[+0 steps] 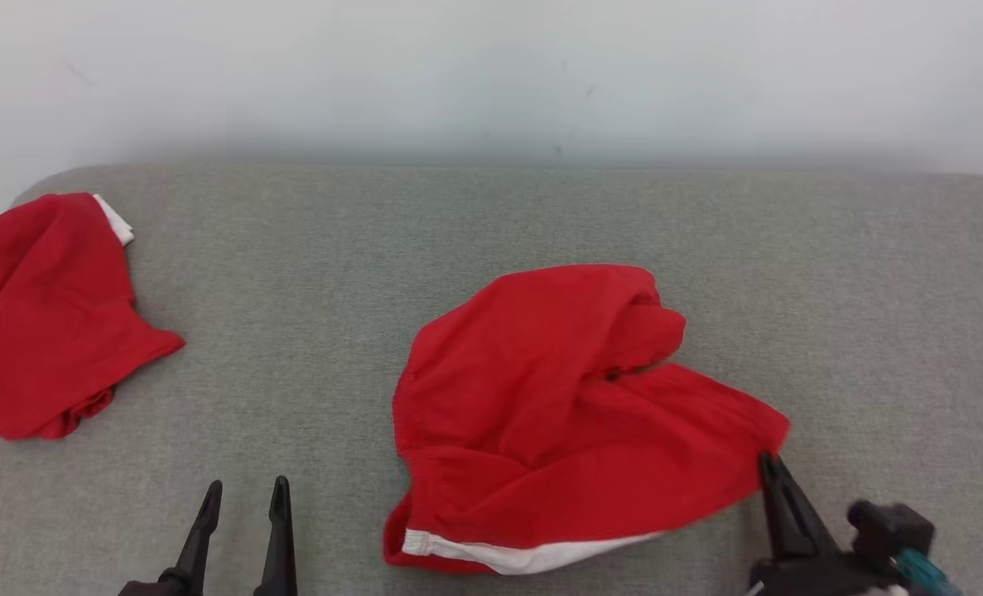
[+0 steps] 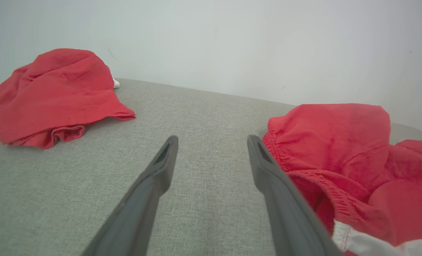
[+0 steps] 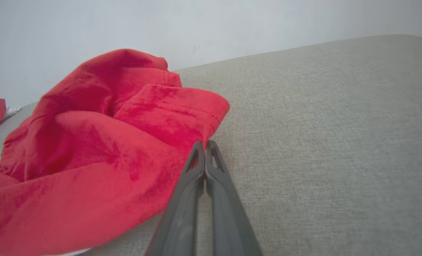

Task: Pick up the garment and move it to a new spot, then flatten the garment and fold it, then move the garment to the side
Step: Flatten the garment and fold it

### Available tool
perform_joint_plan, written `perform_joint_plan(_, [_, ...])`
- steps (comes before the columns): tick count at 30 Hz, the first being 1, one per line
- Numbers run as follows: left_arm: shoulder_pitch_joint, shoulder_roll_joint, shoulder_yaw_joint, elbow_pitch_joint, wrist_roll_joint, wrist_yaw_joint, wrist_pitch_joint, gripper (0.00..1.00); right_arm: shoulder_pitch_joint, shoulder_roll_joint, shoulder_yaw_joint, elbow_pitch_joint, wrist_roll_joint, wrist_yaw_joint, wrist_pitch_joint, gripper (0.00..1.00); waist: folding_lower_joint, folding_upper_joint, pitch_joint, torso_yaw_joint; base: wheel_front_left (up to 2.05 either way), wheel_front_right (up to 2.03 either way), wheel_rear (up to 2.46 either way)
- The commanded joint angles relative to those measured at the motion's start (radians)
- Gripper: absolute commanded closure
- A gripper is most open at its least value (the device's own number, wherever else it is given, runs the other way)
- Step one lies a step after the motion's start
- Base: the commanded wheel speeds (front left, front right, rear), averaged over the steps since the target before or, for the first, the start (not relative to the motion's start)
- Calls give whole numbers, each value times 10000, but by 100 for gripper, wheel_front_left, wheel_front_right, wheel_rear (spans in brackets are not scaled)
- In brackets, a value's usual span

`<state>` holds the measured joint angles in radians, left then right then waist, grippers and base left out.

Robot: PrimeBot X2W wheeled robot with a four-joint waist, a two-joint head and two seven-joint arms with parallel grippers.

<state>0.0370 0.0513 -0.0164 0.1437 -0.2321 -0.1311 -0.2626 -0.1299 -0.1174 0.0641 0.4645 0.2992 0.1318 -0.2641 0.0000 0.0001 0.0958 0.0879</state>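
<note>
Head view: red garment (image 1: 557, 397) lies crumpled at the middle of the grey table (image 1: 334, 273), its white band toward the robot. Right gripper (image 1: 768, 458) has its fingers pressed together, tips touching the garment's right corner hem; right wrist view cannot tell whether cloth is pinched between them. Left gripper (image 1: 244, 487) hovers above the table just left of the garment, fingers spread wide, holding nothing. Another red cloth (image 1: 44, 314) lies at the far left edge.
</note>
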Motion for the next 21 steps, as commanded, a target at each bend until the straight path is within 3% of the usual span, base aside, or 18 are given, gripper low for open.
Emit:
perform_joint_plan(1, [-3, -14, 10, 20, -51, 11, -32, 0, 314, -101, -34, -220, 158, -22, -7, 100, 0, -1, 55, -126, 0, 0, 0])
perform_joint_plan(7, [-145, -15, -90, 57, -163, 11, -32, 0, 1705, -493, -60, -1447, 410, -22, -7, 100, 0, -1, 228, -275, 0, 0, 0])
perform_joint_plan(13, [-295, -16, -83, 124, -201, 9, -32, 0, 2432, -647, -143, -1727, 660, -22, -7, 100, 0, -1, 400, -302, 0, 0, 0])
perform_joint_plan(21, [-402, -16, -308, 364, -229, 9, -32, 0, 913, -566, 994, -1732, 659, -22, -5, 100, 0, -1, 208, -103, 0, 0, 0])
